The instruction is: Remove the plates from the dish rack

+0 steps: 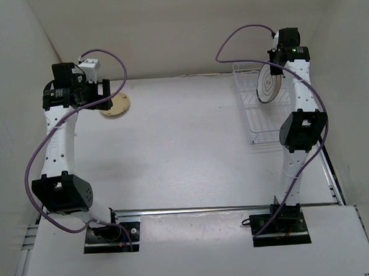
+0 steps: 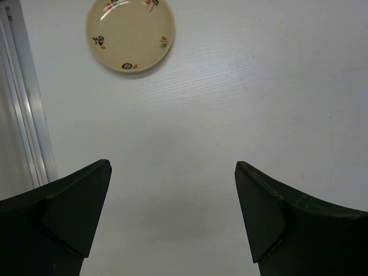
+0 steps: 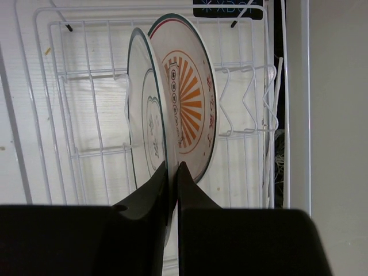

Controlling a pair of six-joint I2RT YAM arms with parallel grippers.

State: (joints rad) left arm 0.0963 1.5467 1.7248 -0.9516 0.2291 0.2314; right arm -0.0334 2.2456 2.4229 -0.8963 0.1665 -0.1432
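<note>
Unloading of a plate, overhead and wrist views. The table (image 1: 185, 150) carries the dish rack (image 1: 253, 119) at about 2 o'clock in the overhead view. The cream-tan plate (image 1: 116, 105) lies flat on the table at about 10 o'clock, already out of the rack. In the right wrist view two plates are seen on edge within the rack: the ringed plate (image 3: 145, 123) nearer the camera and the sunburst plate (image 3: 191, 98) just behind it, toward 3 o'clock. Whether the two touch cannot be told. The right gripper (image 3: 172, 171) is closed on the near rim of the ringed plate, one finger on each face. The left gripper (image 2: 172, 168) is held over bare table with its jaws wide apart and nothing between them; the cream-tan plate lies at 11 o'clock in its view. The step in hand is judged to be the lift of the ringed plate. A good lift is made straight along the plate's own plane, so that the rim is neither dragged across the sunburst plate nor hooked on the rack's wires. The pinch is to be kept firm, since a thin rim grip lets an upright plate swing. Tilting to flat is best left until the rack's sides are cleared.
</note>
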